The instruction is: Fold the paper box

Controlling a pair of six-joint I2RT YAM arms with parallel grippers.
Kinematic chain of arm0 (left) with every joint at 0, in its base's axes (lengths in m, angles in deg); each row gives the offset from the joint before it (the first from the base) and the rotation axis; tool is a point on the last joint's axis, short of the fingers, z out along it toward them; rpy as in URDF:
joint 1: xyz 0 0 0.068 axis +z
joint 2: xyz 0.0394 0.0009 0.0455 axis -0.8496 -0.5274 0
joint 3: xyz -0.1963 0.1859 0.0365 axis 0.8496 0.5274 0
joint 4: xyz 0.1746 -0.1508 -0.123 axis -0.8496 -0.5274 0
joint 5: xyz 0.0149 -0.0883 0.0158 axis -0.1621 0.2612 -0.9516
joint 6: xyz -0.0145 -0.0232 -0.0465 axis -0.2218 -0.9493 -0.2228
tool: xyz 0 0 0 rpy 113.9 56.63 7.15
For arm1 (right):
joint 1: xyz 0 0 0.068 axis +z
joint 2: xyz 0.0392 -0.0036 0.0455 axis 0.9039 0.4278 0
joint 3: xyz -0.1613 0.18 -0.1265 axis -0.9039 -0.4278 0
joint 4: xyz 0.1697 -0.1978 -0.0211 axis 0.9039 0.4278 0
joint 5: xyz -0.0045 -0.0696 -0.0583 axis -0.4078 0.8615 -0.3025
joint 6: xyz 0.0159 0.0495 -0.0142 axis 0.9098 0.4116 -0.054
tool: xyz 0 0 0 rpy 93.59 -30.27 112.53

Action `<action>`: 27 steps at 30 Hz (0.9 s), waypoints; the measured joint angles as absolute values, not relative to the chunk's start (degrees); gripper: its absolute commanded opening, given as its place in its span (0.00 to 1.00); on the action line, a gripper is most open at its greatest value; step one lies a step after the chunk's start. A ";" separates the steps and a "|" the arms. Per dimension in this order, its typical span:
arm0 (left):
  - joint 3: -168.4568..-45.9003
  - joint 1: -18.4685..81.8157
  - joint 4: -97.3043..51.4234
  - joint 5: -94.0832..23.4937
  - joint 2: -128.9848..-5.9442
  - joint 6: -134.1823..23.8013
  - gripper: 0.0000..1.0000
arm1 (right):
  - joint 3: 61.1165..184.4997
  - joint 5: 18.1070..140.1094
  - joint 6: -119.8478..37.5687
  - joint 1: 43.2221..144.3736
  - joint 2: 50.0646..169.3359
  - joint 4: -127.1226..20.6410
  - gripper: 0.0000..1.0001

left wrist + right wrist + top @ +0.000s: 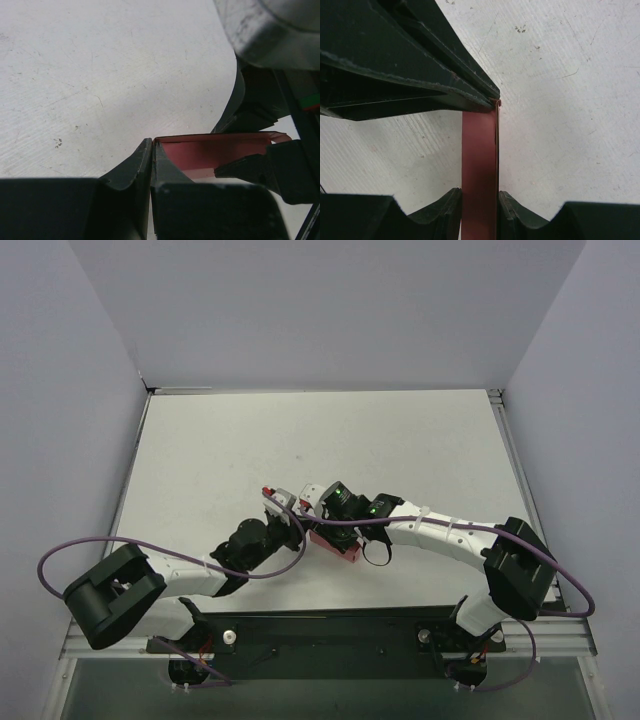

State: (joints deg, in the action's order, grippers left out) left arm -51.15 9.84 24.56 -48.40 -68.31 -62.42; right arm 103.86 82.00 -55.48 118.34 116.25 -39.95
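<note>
- Top external view: the paper box is the only container here. It is held up over the white table, in the middle between the two arms. Most of the box is hidden under the wrists, and I cannot tell from here whether anything is inside.
- Same view: the left gripper reaches in from the left to the box's left end. The right gripper comes in from the right and sits over the box. Neither gripper's gap can be read from this height.
- Left wrist view: the left gripper has its fingers almost together, leaving only a thin slit. The left corner of the paper box is nipped in that slit.
- Same view: the card runs off to the right as a low wall with its pink inner face showing. A dark finger of the right gripper meets its far end.
- Right wrist view: the right gripper is set narrow, and its two fingers press on either side of the paper box. The box shows here as an upright red strip seen along its edge.
- Same view: the strip runs straight away from the right fingers. Its far end is caught at the tip of the left gripper, with bare table on both sides.
</note>
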 measured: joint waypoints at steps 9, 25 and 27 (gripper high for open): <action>-50.71 6.73 26.26 -54.76 -69.22 -62.66 0.00 | 103.86 82.04 -55.48 118.34 116.25 -39.99 0.22; -50.60 3.06 25.65 -63.24 -69.09 -62.68 0.00 | 103.82 82.04 -55.33 118.36 116.23 -40.36 0.25; -50.69 2.84 25.57 -63.59 -69.14 -62.72 0.00 | 103.79 82.13 -54.74 118.36 116.23 -40.38 0.28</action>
State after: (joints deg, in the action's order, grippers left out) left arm -50.69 2.84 25.57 -63.59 -69.14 -62.72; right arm 103.79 82.13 -54.74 118.36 116.23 -40.38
